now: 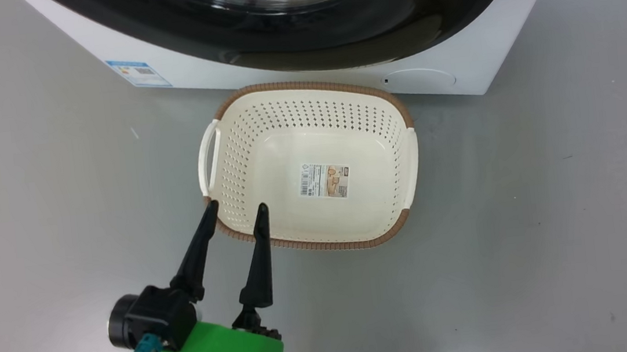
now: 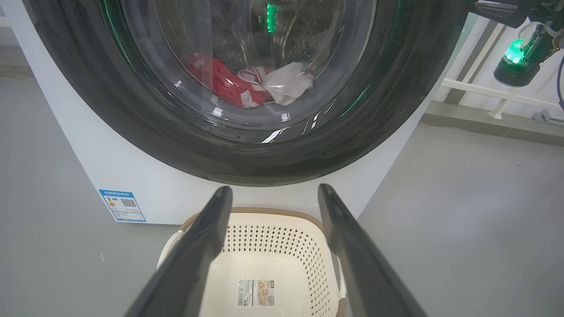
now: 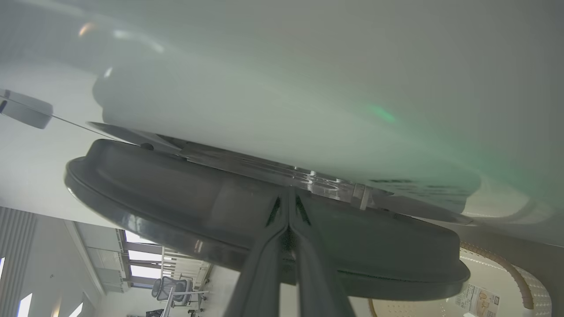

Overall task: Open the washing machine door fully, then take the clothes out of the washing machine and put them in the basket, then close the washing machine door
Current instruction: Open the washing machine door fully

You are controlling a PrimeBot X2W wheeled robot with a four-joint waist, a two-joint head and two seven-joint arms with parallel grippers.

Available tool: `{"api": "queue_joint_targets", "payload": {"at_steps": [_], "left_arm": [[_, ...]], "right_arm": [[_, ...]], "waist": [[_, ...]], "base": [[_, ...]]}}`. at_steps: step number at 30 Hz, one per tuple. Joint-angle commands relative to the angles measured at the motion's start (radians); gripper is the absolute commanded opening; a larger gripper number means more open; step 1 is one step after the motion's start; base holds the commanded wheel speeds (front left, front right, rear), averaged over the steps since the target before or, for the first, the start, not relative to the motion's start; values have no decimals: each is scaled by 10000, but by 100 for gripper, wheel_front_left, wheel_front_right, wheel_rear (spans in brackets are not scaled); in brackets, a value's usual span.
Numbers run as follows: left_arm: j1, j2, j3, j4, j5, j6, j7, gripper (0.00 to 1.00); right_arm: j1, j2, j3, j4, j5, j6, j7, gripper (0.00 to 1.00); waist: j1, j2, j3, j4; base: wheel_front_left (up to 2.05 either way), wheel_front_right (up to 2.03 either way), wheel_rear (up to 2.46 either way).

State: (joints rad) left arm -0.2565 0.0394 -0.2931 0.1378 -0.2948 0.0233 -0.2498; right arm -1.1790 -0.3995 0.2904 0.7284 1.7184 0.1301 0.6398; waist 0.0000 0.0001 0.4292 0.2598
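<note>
Grey smooth floor [image 1: 526,206] runs under everything. One washing machine [image 2: 132,167], white and boxy, stands on it, with a single blue label [image 1: 138,73] at a lower corner. Its one washing machine door [image 2: 246,163] lies against the front, or very nearly; I cannot tell whether it is latched. That door looks rigid and weighty, its glossy black ring likely slick, so the rim edge is the sensible place to take hold, not the bulging glass.

One basket [image 1: 304,86] sits on the floor just before the machine, with nothing in it but a sticker [image 1: 325,180]. It looks light and may slide if bumped.

Behind the glass lie the clothes [image 2: 224,83]: a red bundle with white trim and one pale cloth [image 2: 288,81] touching it. At least two pieces; an exact count is hidden. They should be soft, limp and light, best pinched at a raised fold.

Two grippers: the left gripper [image 1: 236,207] hangs above the basket's near rim, fingers spread. The right gripper [image 3: 288,198] has its fingers pressed together, tips at the seam between door rim and machine front.
</note>
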Motion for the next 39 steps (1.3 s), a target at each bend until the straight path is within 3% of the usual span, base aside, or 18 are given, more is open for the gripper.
{"api": "queue_joint_targets", "payload": {"at_steps": [1,22,39], "left_arm": [[-216,108,204,-268,-107,66,-120,100],[-329,108,-210,-284,-287,230,-120,100],[413,108,76,11,206,-9,-120,100]], "right_arm": [[-313,85,95,-103,-59,6,197,0],[-417,378,346,177,33,6,1279,0],[2346,798,722,-1869,-61,6,1891,0]], "waist": [[0,-1,143,101],[0,-1,-60,396],[0,-1,-1489,543]], "base": [[0,0,0],[0,0,0],[0,0,0]]}}
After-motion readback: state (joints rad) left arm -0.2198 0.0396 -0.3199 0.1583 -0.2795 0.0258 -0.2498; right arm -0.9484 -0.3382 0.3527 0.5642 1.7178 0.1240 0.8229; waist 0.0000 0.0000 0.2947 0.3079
